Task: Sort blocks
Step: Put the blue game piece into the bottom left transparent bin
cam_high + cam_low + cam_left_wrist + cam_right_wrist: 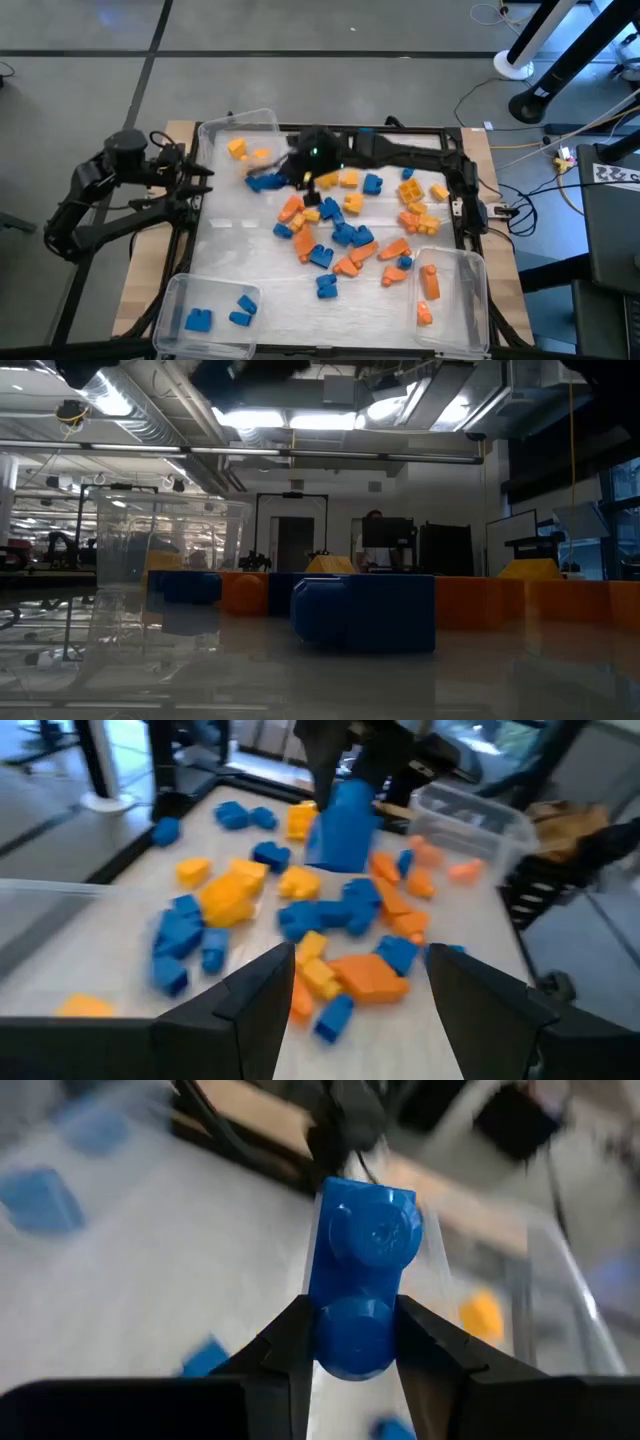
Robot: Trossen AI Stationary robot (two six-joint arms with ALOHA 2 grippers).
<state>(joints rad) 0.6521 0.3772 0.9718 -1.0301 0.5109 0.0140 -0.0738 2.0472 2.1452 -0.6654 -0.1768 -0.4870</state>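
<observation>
Blue, orange and yellow blocks [345, 225] lie scattered across the white table's middle. My right gripper [290, 175] reaches from the right to the table's far left, close to the far-left clear bin [240, 125], and is shut on a blue block [365, 1270]. This block also shows in the left wrist view [340, 825]. My left gripper [355, 990] is open and empty at the table's left edge [200, 185], facing the pile. My right gripper pinches the blue block between its two fingers [290, 1345], one on each side of the block's near end [350, 1340]. The block sticks out forward beyond the fingertips, its studs [385, 1230] showing. In the left wrist view it hangs below the gripper, above the blocks on the table.
The far-left bin holds yellow blocks [237, 148]. A near-left bin [175, 300] holds blue blocks [200, 320]. A near-right bin [470, 270] holds orange blocks [428, 285]. A dark frame [460, 170] borders the table. In the low view a blue block [365, 610] stands close.
</observation>
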